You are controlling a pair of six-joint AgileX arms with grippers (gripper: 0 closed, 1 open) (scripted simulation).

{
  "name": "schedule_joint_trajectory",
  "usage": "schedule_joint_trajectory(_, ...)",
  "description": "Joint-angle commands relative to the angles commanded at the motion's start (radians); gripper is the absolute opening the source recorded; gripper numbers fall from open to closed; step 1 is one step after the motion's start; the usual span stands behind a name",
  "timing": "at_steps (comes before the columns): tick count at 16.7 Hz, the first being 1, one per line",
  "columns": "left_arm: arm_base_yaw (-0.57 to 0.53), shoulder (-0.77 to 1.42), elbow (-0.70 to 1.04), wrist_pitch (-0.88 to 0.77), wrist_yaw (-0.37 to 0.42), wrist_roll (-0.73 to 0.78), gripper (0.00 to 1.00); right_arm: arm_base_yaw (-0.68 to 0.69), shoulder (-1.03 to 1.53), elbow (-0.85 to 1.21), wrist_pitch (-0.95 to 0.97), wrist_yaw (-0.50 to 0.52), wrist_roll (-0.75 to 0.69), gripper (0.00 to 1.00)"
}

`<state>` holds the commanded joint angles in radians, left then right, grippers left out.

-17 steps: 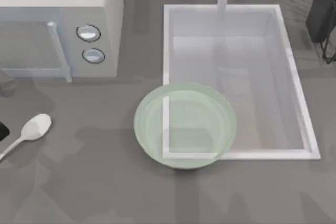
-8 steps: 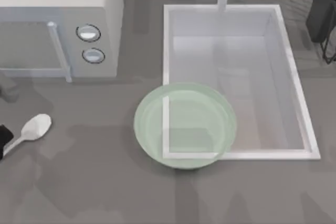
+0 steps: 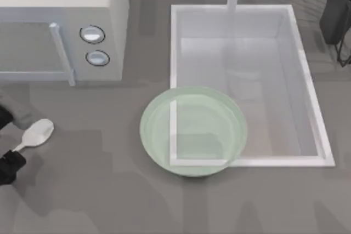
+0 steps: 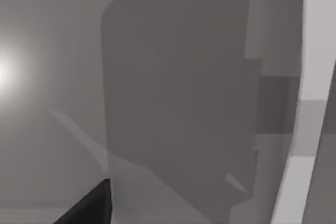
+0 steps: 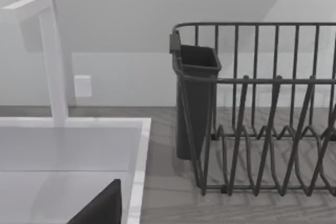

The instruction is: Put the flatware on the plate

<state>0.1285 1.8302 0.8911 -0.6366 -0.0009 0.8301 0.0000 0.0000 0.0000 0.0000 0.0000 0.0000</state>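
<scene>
clearly the reach-for-grasp step: left gripper [image 3: 10, 164] at the table's nine o'clock edge, over the white spoon [image 3: 34, 135] handle, jaw opening unreadable; next, clamp and carry it toward the green plate [image 3: 193, 130], three o'clock of it

Open counter [image 3: 98, 190] lies between the spoon [image 3: 36, 134] and the plate [image 3: 193, 131]; the microwave [image 3: 63, 26] blocks behind the spoon.
</scene>
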Motion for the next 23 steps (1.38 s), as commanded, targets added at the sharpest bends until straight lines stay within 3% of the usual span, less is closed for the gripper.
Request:
schedule_joint_trajectory(4,0.0,0.002,-0.004,0.005,0.0,0.0,1.0,0.0,0.0,0.0,0.0,0.0,0.0,1.0)
schedule_joint_trajectory(17,0.0,0.002,-0.004,0.005,0.0,0.0,0.02,0.0,0.0,0.0,0.0,0.0,0.0,1.0)
schedule_joint_trajectory(23,0.0,0.002,-0.004,0.005,0.0,0.0,0.0,0.0,0.0,0.0,0.0,0.0,0.0,1.0)
